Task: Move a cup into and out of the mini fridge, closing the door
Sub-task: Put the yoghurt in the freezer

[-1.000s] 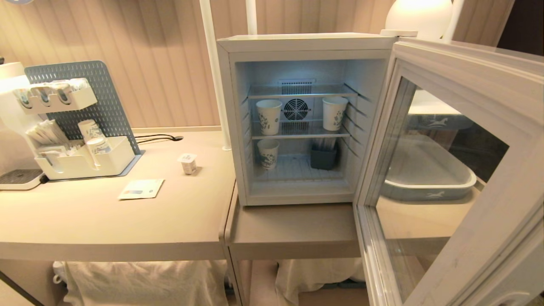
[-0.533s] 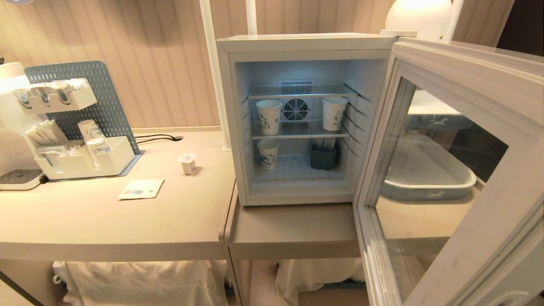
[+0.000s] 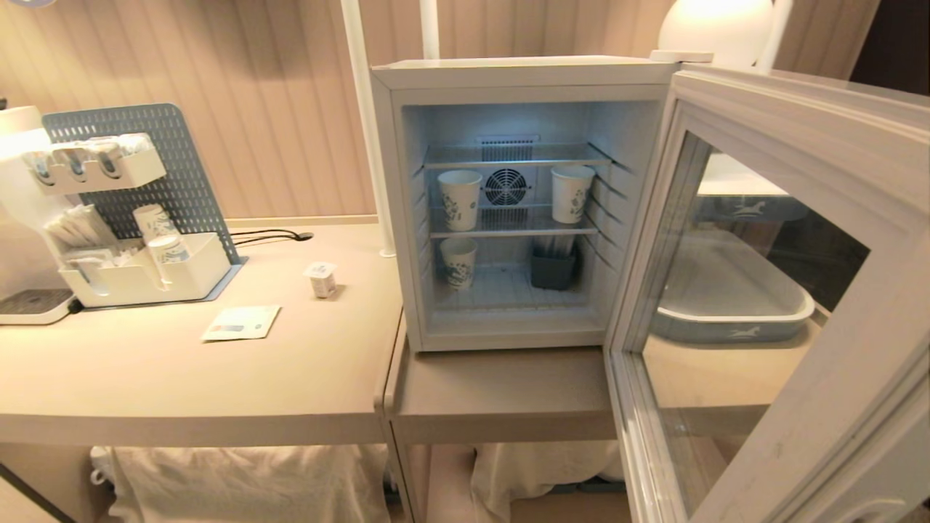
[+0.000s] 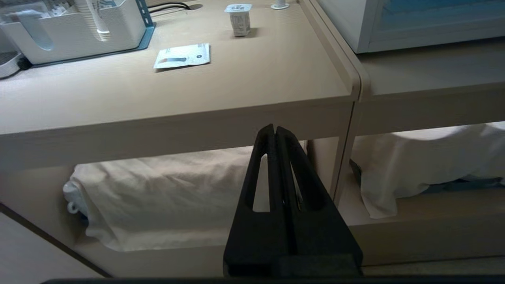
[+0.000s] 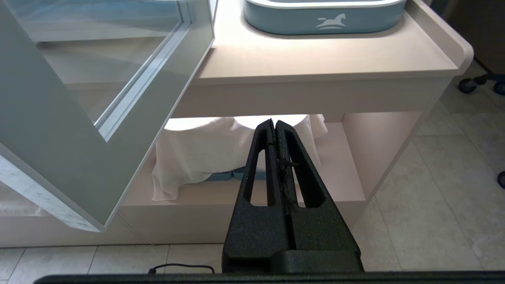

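**Cup on the worktop, fridge door swung wide**

We see the mini fridge (image 3: 508, 203) standing on the lower worktop (image 3: 501, 396) with its door (image 3: 792, 290) swung fully open toward the right. Inside, two white paper cups (image 3: 460, 199) with blue print stand on the middle wire shelf, a third sits on the fridge floor beside a dark grey container (image 3: 552, 269). We find the cup (image 3: 320, 279), a squat white tub with a foil lid, upright on the left worktop (image 3: 182, 378), outside the fridge and well apart from it. A printed card (image 3: 241, 322) lies nearer the front edge, and a white organiser (image 3: 138, 276) of paper cups and sachets stands at the far left. Our left hand (image 4: 275, 132) hangs below the worktop's front edge, fingers pressed together and empty. Our right hand (image 5: 275, 125) is likewise closed and empty, low beneath the open door, facing the shelf under the right worktop. A blue-grey tray (image 5: 323, 17) rests on that worktop.
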{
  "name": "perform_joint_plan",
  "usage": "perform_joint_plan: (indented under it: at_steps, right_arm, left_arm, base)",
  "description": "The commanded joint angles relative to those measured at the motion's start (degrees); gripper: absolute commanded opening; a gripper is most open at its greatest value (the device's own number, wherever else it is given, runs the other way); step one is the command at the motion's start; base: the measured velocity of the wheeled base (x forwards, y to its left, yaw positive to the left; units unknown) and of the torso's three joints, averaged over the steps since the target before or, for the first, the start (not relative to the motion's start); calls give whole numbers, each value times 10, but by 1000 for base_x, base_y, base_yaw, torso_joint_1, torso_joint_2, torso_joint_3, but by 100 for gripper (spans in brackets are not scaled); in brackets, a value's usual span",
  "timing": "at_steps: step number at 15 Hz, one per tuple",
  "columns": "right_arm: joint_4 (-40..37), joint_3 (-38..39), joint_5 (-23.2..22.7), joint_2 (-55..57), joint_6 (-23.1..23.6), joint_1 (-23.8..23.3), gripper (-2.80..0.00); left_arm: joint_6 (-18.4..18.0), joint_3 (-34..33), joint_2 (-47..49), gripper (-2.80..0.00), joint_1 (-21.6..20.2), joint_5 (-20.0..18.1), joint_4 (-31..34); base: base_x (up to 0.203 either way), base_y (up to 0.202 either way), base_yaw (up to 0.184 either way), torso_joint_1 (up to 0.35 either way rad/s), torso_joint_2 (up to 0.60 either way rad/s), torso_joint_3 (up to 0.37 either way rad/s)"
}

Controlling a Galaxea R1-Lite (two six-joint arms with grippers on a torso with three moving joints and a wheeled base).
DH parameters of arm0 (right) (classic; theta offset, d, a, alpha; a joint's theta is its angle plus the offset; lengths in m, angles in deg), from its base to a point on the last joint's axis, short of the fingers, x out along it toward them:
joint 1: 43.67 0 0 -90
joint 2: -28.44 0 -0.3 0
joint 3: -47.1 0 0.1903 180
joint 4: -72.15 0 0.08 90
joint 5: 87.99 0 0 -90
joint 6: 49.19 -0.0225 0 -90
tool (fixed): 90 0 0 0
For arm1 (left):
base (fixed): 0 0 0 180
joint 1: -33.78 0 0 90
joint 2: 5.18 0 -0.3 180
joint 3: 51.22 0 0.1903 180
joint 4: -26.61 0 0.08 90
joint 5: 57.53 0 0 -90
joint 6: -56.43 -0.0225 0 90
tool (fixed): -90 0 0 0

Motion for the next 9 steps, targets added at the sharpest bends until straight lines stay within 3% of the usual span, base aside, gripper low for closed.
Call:
perform_joint_plan:
  at_steps: [1,4,9]
  right_arm:
    - [-1,0,0,1,0,0,-280]
    - [-1,0,0,1,0,0,-280]
    - [-1,0,0,1,0,0,-280]
  left_arm:
    - [1,-4,0,-280,0,-3,-16]
    - [2,-4,0,-280,0,-3,-16]
    - [2,-4,0,-280,0,-3,-16]
  base:
    - [0,0,0,0,0,0]
    - [-32,0,1,1,4,-1]
    - [-189,0,1,1,-1,3]
